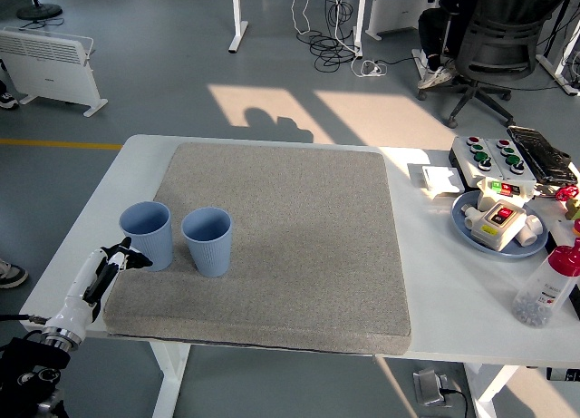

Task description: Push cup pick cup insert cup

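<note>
I can read no text, number or brand anywhere from here. The clear bottle (546, 289), far across the table from my left hand (116, 259), carries a label, but its print is too small for me to make out. The button box (494, 158) beyond it shows only red and green buttons (coloured caps, no lettering I can resolve). The two blue cups (178, 238) just beside my hand are plain.
</note>
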`<action>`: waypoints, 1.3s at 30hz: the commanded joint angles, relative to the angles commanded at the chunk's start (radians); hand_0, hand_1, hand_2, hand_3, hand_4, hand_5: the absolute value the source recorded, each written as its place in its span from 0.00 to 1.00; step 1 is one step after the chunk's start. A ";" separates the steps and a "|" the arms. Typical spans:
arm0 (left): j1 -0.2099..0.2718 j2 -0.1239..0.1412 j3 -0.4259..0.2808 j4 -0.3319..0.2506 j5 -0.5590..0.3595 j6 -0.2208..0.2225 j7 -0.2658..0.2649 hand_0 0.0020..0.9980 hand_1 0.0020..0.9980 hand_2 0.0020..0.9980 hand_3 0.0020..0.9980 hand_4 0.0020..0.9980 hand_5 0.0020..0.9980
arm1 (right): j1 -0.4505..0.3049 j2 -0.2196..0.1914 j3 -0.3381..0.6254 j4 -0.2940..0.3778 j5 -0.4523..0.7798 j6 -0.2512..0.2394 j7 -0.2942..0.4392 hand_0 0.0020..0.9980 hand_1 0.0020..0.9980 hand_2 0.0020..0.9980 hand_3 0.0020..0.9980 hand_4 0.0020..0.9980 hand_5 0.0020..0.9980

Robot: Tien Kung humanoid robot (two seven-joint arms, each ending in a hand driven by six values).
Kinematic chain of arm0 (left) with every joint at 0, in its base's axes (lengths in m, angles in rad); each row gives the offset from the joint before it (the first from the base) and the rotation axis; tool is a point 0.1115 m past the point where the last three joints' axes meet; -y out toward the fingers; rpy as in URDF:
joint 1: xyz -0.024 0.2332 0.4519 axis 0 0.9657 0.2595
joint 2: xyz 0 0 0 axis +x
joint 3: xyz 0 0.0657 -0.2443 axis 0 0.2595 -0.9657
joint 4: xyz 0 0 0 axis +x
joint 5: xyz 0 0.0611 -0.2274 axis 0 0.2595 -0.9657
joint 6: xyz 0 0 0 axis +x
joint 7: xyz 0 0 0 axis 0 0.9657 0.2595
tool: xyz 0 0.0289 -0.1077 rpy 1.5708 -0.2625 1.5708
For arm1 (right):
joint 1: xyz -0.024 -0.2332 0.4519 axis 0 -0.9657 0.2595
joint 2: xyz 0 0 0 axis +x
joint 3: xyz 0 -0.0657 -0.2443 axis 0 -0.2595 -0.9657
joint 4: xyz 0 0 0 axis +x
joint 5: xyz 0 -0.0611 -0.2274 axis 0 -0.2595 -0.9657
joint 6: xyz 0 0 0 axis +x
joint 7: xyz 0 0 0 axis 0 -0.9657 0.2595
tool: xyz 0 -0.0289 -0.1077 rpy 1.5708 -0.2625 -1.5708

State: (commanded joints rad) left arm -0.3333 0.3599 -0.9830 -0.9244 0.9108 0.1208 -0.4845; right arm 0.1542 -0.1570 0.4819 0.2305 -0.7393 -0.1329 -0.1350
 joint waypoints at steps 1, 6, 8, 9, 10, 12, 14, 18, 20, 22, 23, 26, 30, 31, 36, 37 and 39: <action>-0.005 -0.002 0.003 0.005 -0.014 -0.001 0.001 0.64 0.55 0.47 0.40 0.52 1.00 | 0.001 0.000 0.002 0.000 -0.003 0.001 -0.001 0.74 0.68 0.67 0.59 0.17 0.39; -0.022 -0.006 0.017 0.022 -0.039 -0.004 0.002 0.64 0.55 0.47 0.39 0.52 1.00 | 0.004 0.001 0.006 0.000 -0.010 0.002 -0.001 0.74 0.68 0.66 0.59 0.17 0.39; -0.026 -0.007 0.023 0.027 -0.045 -0.005 0.002 0.64 0.55 0.47 0.39 0.52 1.00 | 0.004 0.001 0.006 0.000 -0.010 0.002 -0.001 0.74 0.68 0.66 0.59 0.17 0.39; -0.028 -0.007 0.025 0.028 -0.048 -0.005 0.002 0.64 0.55 0.47 0.39 0.52 1.00 | 0.005 0.002 0.006 0.000 -0.011 0.002 -0.001 0.74 0.68 0.66 0.59 0.17 0.39; -0.031 -0.008 0.028 0.030 -0.052 -0.005 0.001 0.64 0.55 0.47 0.39 0.52 1.00 | 0.005 0.002 0.005 0.001 -0.011 0.002 -0.001 0.74 0.68 0.66 0.59 0.17 0.39; -0.033 -0.009 0.030 0.032 -0.053 -0.005 0.001 0.64 0.55 0.47 0.39 0.52 1.00 | 0.005 0.002 0.005 0.001 -0.011 0.002 -0.001 0.74 0.68 0.66 0.59 0.17 0.39; -0.040 -0.012 0.036 0.035 -0.060 -0.004 0.001 0.64 0.55 0.47 0.39 0.52 1.00 | 0.005 0.003 0.005 0.001 -0.012 0.002 -0.001 0.74 0.68 0.66 0.59 0.17 0.39; -0.055 -0.017 0.057 0.042 -0.073 -0.003 -0.001 0.64 0.54 0.47 0.39 0.51 1.00 | 0.005 0.004 0.005 0.001 -0.013 0.003 -0.001 0.74 0.68 0.66 0.59 0.17 0.39; -0.062 -0.019 0.066 0.048 -0.079 -0.002 -0.002 0.64 0.54 0.47 0.39 0.51 1.00 | 0.005 0.004 0.006 0.002 -0.015 0.003 -0.002 0.74 0.68 0.66 0.59 0.17 0.39; -0.077 -0.022 0.085 0.059 -0.088 -0.001 -0.004 0.64 0.54 0.47 0.39 0.51 1.00 | 0.006 0.005 0.008 0.002 -0.018 0.004 -0.002 0.74 0.68 0.66 0.59 0.17 0.39; -0.082 -0.022 0.093 0.064 -0.092 0.000 -0.004 0.64 0.54 0.47 0.39 0.51 1.00 | 0.006 0.005 0.008 0.002 -0.019 0.004 -0.003 0.74 0.68 0.66 0.59 0.17 0.39; -0.096 -0.022 0.111 0.079 -0.107 0.000 -0.006 0.64 0.54 0.47 0.39 0.51 1.00 | 0.006 0.005 0.007 0.002 -0.017 0.004 -0.003 0.74 0.68 0.66 0.59 0.17 0.39; -0.107 -0.023 0.124 0.090 -0.120 0.000 -0.008 0.64 0.54 0.47 0.39 0.51 1.00 | 0.007 0.004 0.008 0.002 -0.018 0.005 -0.003 0.74 0.68 0.66 0.59 0.17 0.39; -0.114 -0.024 0.131 0.100 -0.130 -0.001 -0.009 0.64 0.54 0.47 0.39 0.51 1.00 | 0.007 0.004 0.007 0.003 -0.018 0.005 -0.004 0.74 0.68 0.66 0.59 0.17 0.39; -0.129 -0.025 0.148 0.121 -0.154 -0.002 -0.013 0.64 0.54 0.47 0.39 0.51 1.00 | 0.007 0.004 0.007 0.003 -0.019 0.006 -0.004 0.74 0.68 0.66 0.59 0.17 0.39; -0.133 -0.025 0.152 0.125 -0.159 -0.003 -0.014 0.64 0.54 0.47 0.39 0.51 1.00 | 0.007 0.004 0.007 0.003 -0.018 0.006 -0.004 0.74 0.68 0.66 0.59 0.17 0.39; -0.141 -0.025 0.163 0.133 -0.167 -0.002 -0.015 0.64 0.54 0.47 0.39 0.51 1.00 | 0.008 0.004 0.007 0.003 -0.019 0.006 -0.005 0.74 0.68 0.66 0.59 0.17 0.39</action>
State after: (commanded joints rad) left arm -0.4748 0.3348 -0.8197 -0.7916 0.7437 0.1190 -0.4994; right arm 0.1623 -0.1533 0.4892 0.2335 -0.7582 -0.1265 -0.1396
